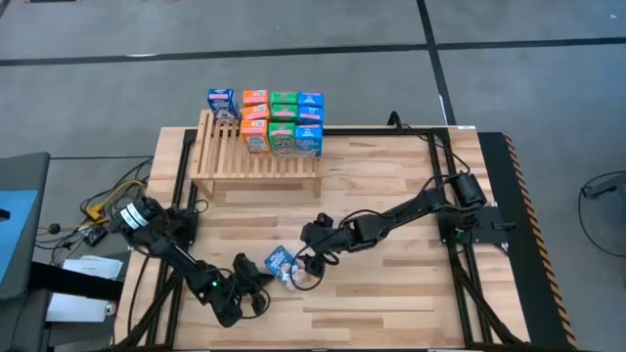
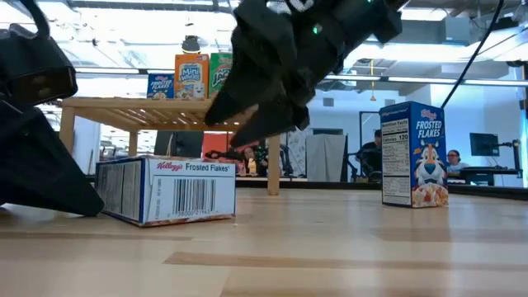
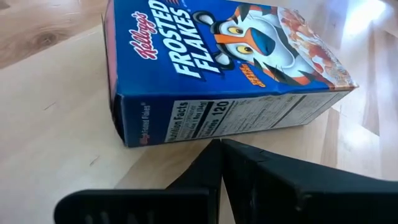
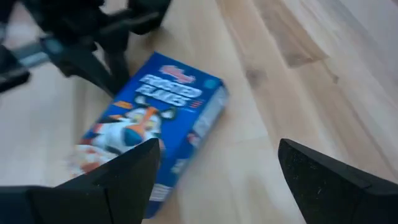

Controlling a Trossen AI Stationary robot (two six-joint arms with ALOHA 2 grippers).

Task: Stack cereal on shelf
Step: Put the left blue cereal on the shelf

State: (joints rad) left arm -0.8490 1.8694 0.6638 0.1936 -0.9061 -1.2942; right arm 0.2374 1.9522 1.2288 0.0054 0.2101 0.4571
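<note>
Right gripper [image 4: 214, 171] hangs wide open just above a blue cardboard cereal box [image 4: 149, 121] lying flat on my plank worktop [image 1: 391, 196]; nothing held. My left gripper [image 3: 217, 155] sits shut beside that box's side panel. From table height a second blue box [image 2: 413, 154] stands upright, well apart. From above, the slatted wooden shelf [image 1: 256, 156] at the far edge carries the boxes [image 1: 282, 122], with bare slats in front.

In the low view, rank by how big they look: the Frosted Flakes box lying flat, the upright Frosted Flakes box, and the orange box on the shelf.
1. Lying box, though it is nearest the camera.
2. Upright box, close behind it.
3. Orange box, farthest, up on the shelf.
</note>
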